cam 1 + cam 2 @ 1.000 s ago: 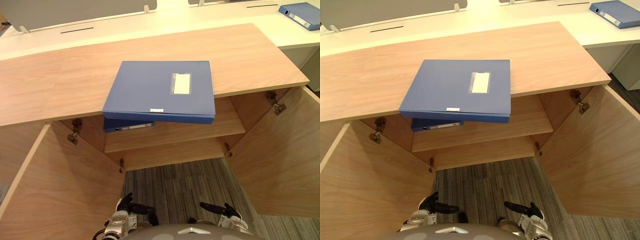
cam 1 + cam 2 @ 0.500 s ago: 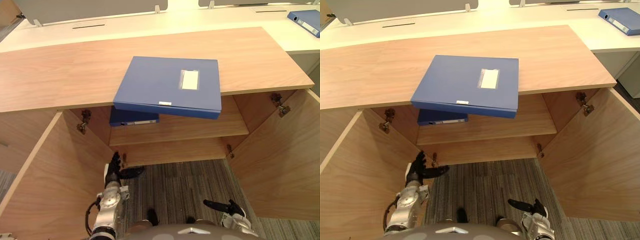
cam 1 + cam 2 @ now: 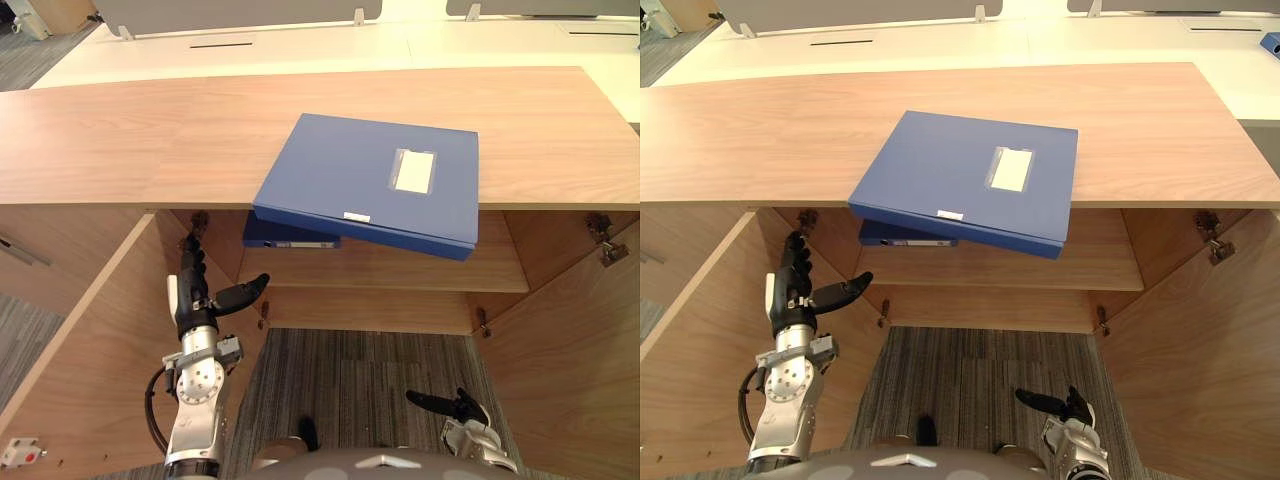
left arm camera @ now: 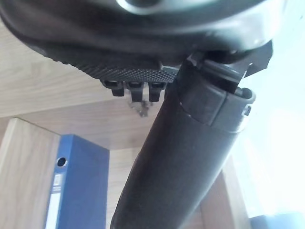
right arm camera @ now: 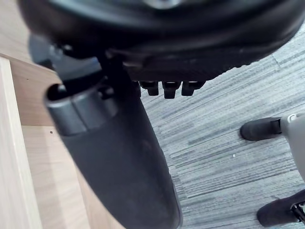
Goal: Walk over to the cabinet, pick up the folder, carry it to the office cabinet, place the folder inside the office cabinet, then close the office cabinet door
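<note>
A flat blue folder point(image 3: 375, 182) with a white label lies on the wooden cabinet top point(image 3: 150, 140), its near edge jutting out over the open front. Beneath it, on the shelf point(image 3: 400, 270) inside, lies a second blue folder point(image 3: 288, 236), which is also in the left wrist view point(image 4: 76, 186). My left hand point(image 3: 195, 295) is raised in front of the left door point(image 3: 90, 360), below and left of the top folder, fingers straight and thumb spread, holding nothing. My right hand point(image 3: 450, 405) hangs low over the carpet, fingers relaxed and empty.
Both cabinet doors stand open; the right door point(image 3: 570, 380) flanks the opening. A pale desk point(image 3: 400, 45) runs behind the cabinet. Striped grey carpet point(image 3: 350, 370) lies in front of the opening.
My left hand has risen from low by my body to beside the left door, fingers spread. The whole view has shifted, so the camera moved. The folders lie as before.
</note>
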You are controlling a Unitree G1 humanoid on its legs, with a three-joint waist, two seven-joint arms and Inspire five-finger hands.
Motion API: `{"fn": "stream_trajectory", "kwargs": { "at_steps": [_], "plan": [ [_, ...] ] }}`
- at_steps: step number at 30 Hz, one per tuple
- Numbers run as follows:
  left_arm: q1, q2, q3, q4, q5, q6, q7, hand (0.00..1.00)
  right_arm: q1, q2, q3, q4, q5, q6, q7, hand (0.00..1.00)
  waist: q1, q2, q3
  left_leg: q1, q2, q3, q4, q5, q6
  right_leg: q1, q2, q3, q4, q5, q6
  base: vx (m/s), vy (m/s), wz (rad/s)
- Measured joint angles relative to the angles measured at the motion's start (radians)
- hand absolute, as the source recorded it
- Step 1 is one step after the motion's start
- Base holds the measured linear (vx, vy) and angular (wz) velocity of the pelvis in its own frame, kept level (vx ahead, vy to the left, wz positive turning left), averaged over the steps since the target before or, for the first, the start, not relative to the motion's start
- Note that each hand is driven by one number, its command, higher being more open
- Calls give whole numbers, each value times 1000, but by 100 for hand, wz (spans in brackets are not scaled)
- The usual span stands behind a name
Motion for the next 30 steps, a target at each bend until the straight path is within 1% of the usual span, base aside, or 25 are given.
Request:
{"fn": "stream_trajectory", "kwargs": {
  "at_steps": [6, 9, 14, 19, 22, 24, 28, 30],
  "plan": [
    [31, -2, -1, -77, -3, -7, -1, 100, 11, 1, 8, 6, 0, -1, -1, 100, 1, 0, 0, 1, 3, -1, -2, 1, 1, -1, -1, 4, 1, 0, 0, -82, 3, -2],
    [58, -34, -3, -177, -11, -8, -12, 100, 29, -5, 37, 17, 0, -2, -2, 100, 2, -2, -2, -16, 5, -5, -2, 6, 4, -16, 1, 14, 3, 1, -2, -92, 3, 1],
    [65, -46, -19, -286, -40, -27, -18, 100, 65, -5, 47, 35, -1, 1, -2, 100, 2, -2, -6, -21, 8, -9, -2, 13, 3, -15, 5, 14, 6, 3, -4, -65, -7, 2],
    [64, -49, -43, -363, -39, -45, -17, 100, 74, -8, 48, 40, -1, 1, -2, 100, 2, -3, -25, -20, 10, -8, -1, 16, 0, -15, 11, 22, 6, 5, -8, 0, 0, 0],
    [65, -45, -55, -386, -40, -51, -47, 100, 74, -19, 78, 46, -15, 1, 1, 100, 2, 6, -33, -11, 12, 0, -1, 16, -1, -15, 14, 36, 7, 7, -10, -29, 0, -9],
    [63, -30, -55, -395, -40, -51, -67, 100, 74, -24, 79, 46, -39, 1, 11, 100, 1, 17, -42, -7, 14, 7, -1, 16, -1, -15, 17, 45, 7, 8, -12, -38, 1, -12],
    [53, 5, -54, -401, -32, -51, -62, 100, 75, -39, 83, 48, -41, 4, 19, 100, 1, 33, -53, 5, 22, 22, -1, 17, -1, -12, 24, 60, 7, 13, -19, -49, -7, -12],
    [41, 19, -54, -401, -7, -51, -58, 100, 77, -44, 87, 51, -45, 5, 20, 100, 0, 35, -57, 7, 26, 25, -1, 18, -3, -10, 28, 65, 7, 14, -20, -56, -22, -8]
  ]
}}
